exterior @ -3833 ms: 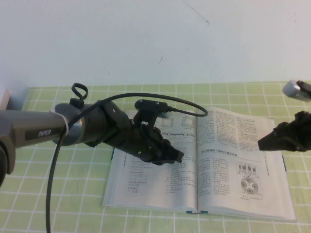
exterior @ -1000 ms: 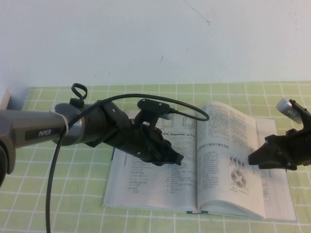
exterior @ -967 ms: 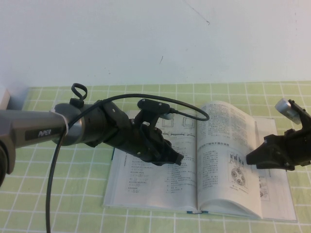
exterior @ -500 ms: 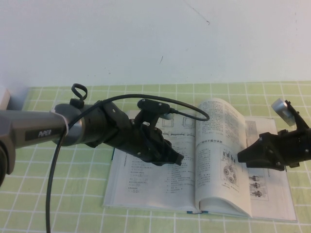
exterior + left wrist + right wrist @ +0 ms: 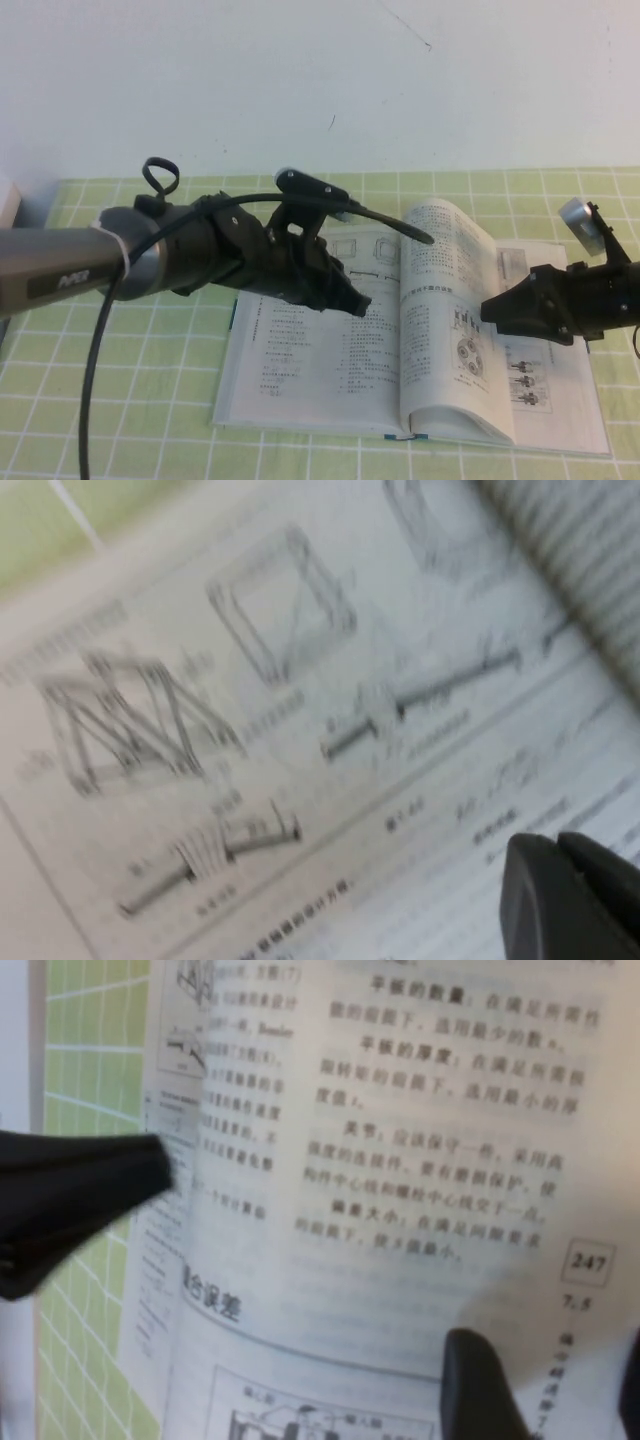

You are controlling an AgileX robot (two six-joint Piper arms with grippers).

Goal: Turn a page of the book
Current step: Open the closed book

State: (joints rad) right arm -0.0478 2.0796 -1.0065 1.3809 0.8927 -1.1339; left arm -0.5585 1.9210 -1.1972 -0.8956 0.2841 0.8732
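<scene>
Open textbook (image 5: pixel 330 390) lying flat on a worktop (image 5: pixel 150 440) covered with a green, white-gridded cloth, its thin blue cover edge visible along the near side and its spine running away from the robot. The left-hand leaf, bearing text columns and small frame diagrams, lies flat. On the right-hand side, one page (image 5: pixel 450 300), printed with text columns and a diagram of four circles in a ring, is raised and bowed toward the spine, its outer edge lifted clear of the leaves beneath, which show further small diagrams. The right pincer (image 5: pixel 487 310) reaches in from the right at the raised page's outer edge, at about the height of the ring diagram; in the right wrist view its two fingers (image 5: pixel 70 1200) stand well apart, released, one at the page's free edge and the other in front of the printed face, so that the page lies between them without being clamped. The left pincer (image 5: pixel 362 305) hangs above the left-hand leaf near the spine, on an arm extending from the left; in the left wrist view its fingertips (image 5: pixel 560 890) appear pressed together, clenched on nothing, just above the printed paper. Beyond the book stands a plain pale wall (image 5: pixel 320 80).
</scene>
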